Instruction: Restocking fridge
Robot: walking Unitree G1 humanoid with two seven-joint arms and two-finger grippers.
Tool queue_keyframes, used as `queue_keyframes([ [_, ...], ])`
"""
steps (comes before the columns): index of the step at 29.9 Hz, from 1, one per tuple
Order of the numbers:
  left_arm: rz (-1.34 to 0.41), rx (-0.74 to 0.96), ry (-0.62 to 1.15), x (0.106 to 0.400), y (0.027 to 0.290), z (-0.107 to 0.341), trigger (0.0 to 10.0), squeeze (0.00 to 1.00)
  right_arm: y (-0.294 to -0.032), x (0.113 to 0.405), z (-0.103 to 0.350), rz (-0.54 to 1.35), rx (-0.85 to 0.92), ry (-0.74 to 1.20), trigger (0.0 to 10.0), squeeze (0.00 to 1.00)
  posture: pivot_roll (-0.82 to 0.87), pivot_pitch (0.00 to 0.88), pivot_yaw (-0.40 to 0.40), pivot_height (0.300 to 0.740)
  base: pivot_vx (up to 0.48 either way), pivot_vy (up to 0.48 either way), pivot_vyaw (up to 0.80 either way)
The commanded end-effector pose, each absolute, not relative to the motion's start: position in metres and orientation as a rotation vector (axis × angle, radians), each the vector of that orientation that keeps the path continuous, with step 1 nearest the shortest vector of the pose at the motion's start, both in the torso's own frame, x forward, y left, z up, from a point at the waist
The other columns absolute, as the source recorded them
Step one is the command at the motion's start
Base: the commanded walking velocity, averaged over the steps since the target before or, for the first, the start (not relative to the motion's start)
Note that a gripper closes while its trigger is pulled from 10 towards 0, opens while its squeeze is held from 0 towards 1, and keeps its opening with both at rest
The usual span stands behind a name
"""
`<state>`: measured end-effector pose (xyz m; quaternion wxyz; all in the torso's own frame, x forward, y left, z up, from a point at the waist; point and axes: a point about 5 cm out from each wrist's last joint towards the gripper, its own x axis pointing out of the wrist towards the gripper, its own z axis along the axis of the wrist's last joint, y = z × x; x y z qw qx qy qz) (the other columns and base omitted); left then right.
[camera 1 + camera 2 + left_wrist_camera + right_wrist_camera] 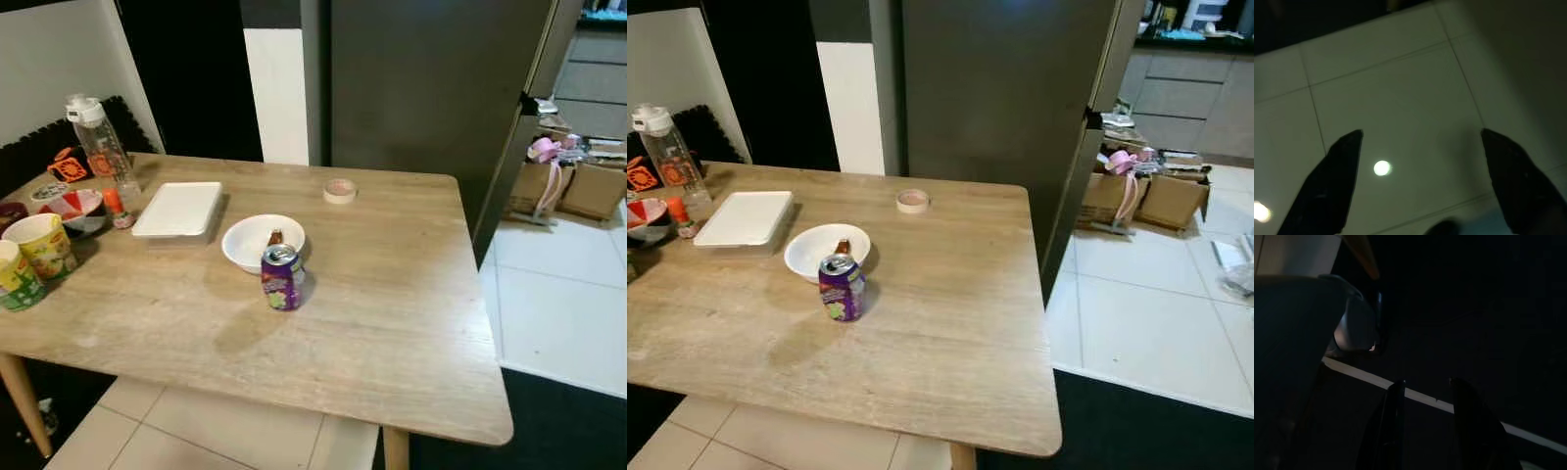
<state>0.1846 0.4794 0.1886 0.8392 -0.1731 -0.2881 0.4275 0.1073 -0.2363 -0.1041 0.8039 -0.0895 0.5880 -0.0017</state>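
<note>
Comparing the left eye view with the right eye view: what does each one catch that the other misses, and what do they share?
Left eye alone: two printed cups at the table's left edge and a table leg beneath. Right eye alone: more of the kitchen cabinets behind the boxes, and something pale on the floor tiles at far right. Shared: wooden table, purple can, white bowl, white lidded container, tape roll, water bottle, dark fridge, cardboard boxes.

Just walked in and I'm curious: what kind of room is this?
Probably a home kitchen or dining area: a wooden table with a bowl and can, beside a tall dark fridge.
</note>
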Motion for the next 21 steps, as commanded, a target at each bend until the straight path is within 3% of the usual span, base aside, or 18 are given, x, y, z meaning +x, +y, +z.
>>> queue_keyframes([
  [1, 0.528, -0.302, -0.761, 0.216, 0.457, 0.236, 10.0, 0.85, -0.237, 0.109, -0.103, -0.009, -0.186, 1.250, 10.0, 0.00, -0.08, 0.000, 0.023, 0.740, 0.000, 0.000, 0.00],
  [2, 0.528, -0.302, -0.761, 0.216, 0.457, 0.236, 10.0, 0.85, -0.237, 0.109, -0.103, -0.009, -0.186, 1.250, 10.0, 0.00, -0.08, 0.000, 0.023, 0.740, 0.000, 0.000, 0.00],
  [3, 0.259, -0.267, -0.815, 0.238, 0.429, 0.256, 10.0, 1.00, -0.237, 0.109, -0.103, -0.009, -0.186, 1.249, 10.0, 0.00, -0.08, 0.000, 0.023, 0.740, 0.000, 0.000, 0.00],
  [7, 0.259, -0.267, -0.815, 0.238, 0.429, 0.256, 10.0, 1.00, -0.237, 0.109, -0.103, -0.009, -0.186, 1.249, 10.0, 0.00, -0.08, 0.000, 0.023, 0.740, 0.000, 0.000, 0.00],
  [8, 0.030, -0.250, -0.837, 0.253, 0.398, 0.268, 10.0, 1.00, -0.237, 0.109, -0.103, -0.010, -0.186, 1.249, 10.0, 0.00, -0.08, 0.000, 0.022, 0.740, 0.000, 0.000, 0.00],
  [11, 0.030, -0.250, -0.837, 0.253, 0.398, 0.268, 10.0, 1.00, -0.237, 0.109, -0.103, -0.010, -0.186, 1.249, 10.0, 0.00, -0.08, 0.000, 0.022, 0.740, 0.000, 0.000, 0.00],
  [12, -0.190, -0.247, -0.814, 0.266, 0.363, 0.273, 10.0, 1.00, -0.238, 0.109, -0.103, -0.011, -0.187, 1.250, 10.0, 0.00, -0.08, 0.000, 0.022, 0.740, 0.000, 0.000, 0.00],
  [13, -0.190, -0.247, -0.814, 0.266, 0.363, 0.273, 10.0, 1.00, -0.238, 0.109, -0.103, -0.011, -0.187, 1.250, 10.0, 0.00, -0.08, 0.000, 0.022, 0.740, 0.000, 0.000, 0.00],
  [14, -0.375, -0.256, -0.760, 0.279, 0.330, 0.269, 10.0, 1.00, -0.238, 0.109, -0.103, -0.011, -0.187, 1.250, 10.0, 0.00, -0.08, 0.000, 0.020, 0.740, 0.000, 0.000, 0.00],
  [16, -0.375, -0.256, -0.760, 0.279, 0.330, 0.269, 10.0, 1.00, -0.238, 0.109, -0.103, -0.011, -0.187, 1.250, 10.0, 0.00, -0.08, 0.000, 0.020, 0.740, 0.000, 0.000, 0.00],
  [17, -0.494, -0.278, -0.709, 0.288, 0.306, 0.261, 10.0, 1.00, -0.238, 0.109, -0.103, -0.011, -0.187, 1.250, 10.0, 0.00, -0.08, 0.000, 0.020, 0.740, 0.000, 0.000, 0.00],
  [18, -0.494, -0.278, -0.709, 0.288, 0.306, 0.261, 10.0, 1.00, -0.238, 0.109, -0.103, -0.011, -0.187, 1.250, 10.0, 0.00, -0.08, 0.000, 0.020, 0.740, 0.000, 0.000, 0.00],
  [19, -0.571, -0.263, -0.614, 0.306, 0.278, 0.244, 10.0, 1.00, -0.238, 0.109, -0.103, -0.010, -0.186, 1.250, 10.0, 0.00, -0.08, 0.000, 0.023, 0.740, 0.000, 0.000, 0.00],
  [21, -0.571, -0.263, -0.614, 0.306, 0.278, 0.244, 10.0, 1.00, -0.238, 0.109, -0.103, -0.010, -0.186, 1.250, 10.0, 0.00, -0.08, 0.000, 0.023, 0.740, 0.000, 0.000, 0.00],
])
